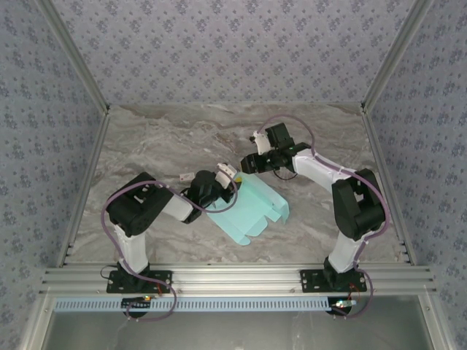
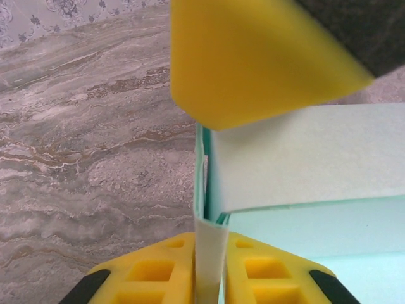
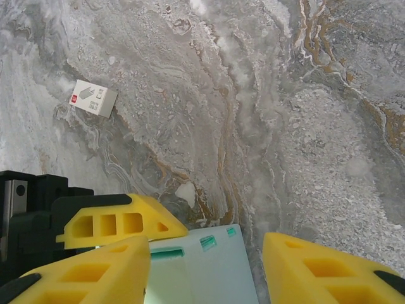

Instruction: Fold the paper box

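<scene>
The paper box is pale turquoise card, partly folded, lying mid-table with one panel raised. My left gripper is at its upper left edge. In the left wrist view that gripper is shut on a doubled upright flap of the paper box, its yellow fingers pressed on both sides. My right gripper hovers just beyond the same edge. In the right wrist view it stands open, straddling the top of a slotted panel of the box without squeezing it; one of its fingers looms over the flap.
A small white box lies on the marble tabletop, left of the paper box and also visible as a box beside the left wrist. Patterned walls close in the back and both sides. The left gripper's finger sits close beside the right one.
</scene>
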Controlling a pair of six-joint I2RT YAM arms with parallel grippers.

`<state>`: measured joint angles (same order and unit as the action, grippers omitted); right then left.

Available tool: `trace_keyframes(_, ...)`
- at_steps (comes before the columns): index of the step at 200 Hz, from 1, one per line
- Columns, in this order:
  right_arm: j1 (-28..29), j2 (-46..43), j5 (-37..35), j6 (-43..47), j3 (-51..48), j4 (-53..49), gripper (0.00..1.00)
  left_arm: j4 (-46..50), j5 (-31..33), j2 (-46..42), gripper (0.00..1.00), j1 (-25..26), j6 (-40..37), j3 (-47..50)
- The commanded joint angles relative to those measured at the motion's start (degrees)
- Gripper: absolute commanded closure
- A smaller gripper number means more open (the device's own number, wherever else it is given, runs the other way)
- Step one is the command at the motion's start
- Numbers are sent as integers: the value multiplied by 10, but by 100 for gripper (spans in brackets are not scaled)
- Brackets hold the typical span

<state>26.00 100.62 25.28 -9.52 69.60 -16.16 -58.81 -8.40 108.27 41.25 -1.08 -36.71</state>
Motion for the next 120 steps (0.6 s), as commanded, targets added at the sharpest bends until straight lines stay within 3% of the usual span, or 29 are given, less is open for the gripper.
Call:
trace_keyframes(1,-3,7,0,10,12,-23,49,-1,-23,11,78,-6,-4,-21)
trace_keyframes(37,-6,6,4,12,9,-25,50,3,-43,19,67,-17,4,-32)
trace_keyframes(59,-7,5,5,13,12,-28,50,4,-51,25,66,-21,6,-40)
trace_keyframes(120,-10,2,6,14,11,-30,51,11,-67,29,83,-25,7,-51)
